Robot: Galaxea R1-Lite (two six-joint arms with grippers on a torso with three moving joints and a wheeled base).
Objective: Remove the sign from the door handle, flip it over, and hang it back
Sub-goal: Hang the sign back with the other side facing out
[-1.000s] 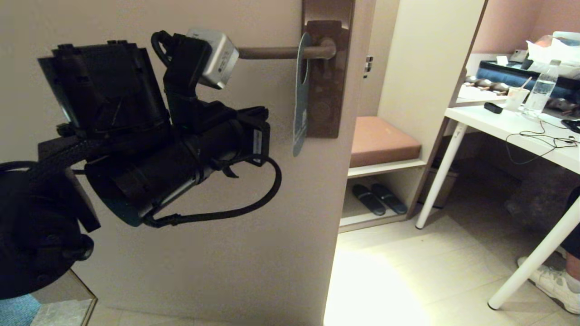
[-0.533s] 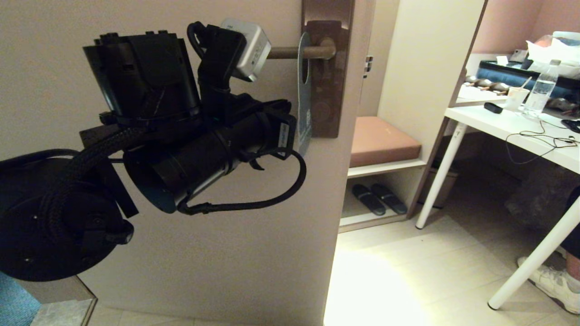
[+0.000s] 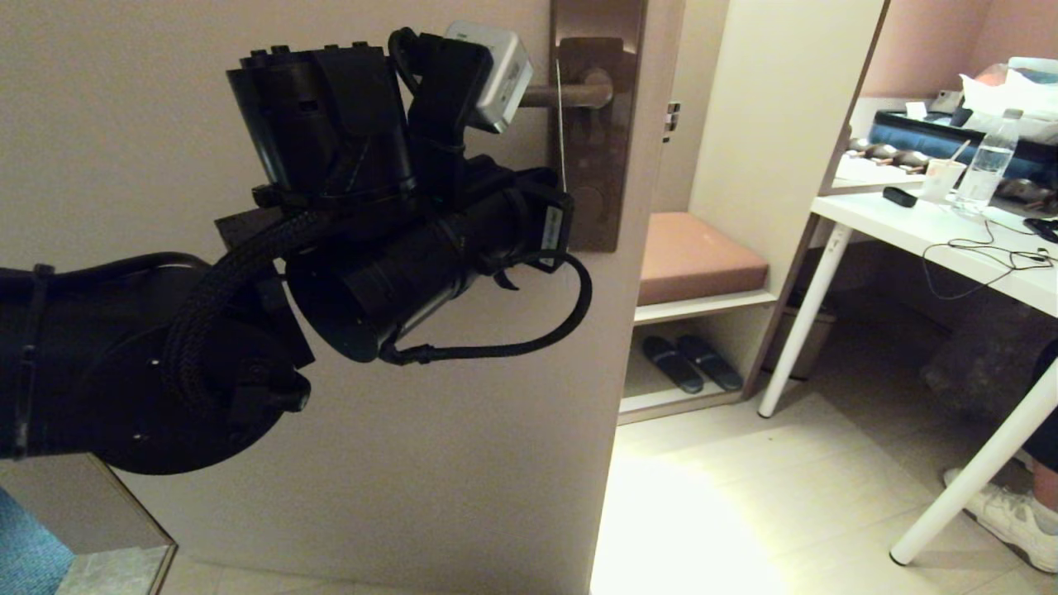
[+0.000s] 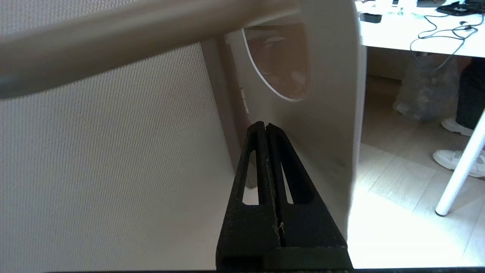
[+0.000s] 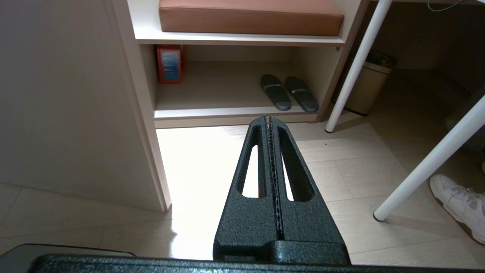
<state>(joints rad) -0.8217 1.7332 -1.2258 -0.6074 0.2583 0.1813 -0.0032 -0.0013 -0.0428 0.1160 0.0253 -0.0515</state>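
Note:
The sign hangs on the door handle by its round hole and shows edge-on as a thin line in front of the brown backplate. My left arm is raised in front of the door, just left of the sign, and hides its own fingers there. In the left wrist view my left gripper is shut with nothing between the jaws. Its tips lie in front of the sign's off-white face, just below the hole, under the handle bar. My right gripper is shut, empty, and points forward, nearly level.
The beige door fills the left. Right of it stands a shelf unit with a brown cushion and slippers below. A white table with a bottle and cables stands at the right, with a person's shoe beneath.
My left arm has moved up and to the right, close to the handle. The sign has swung from showing a sliver of its blue face to edge-on.

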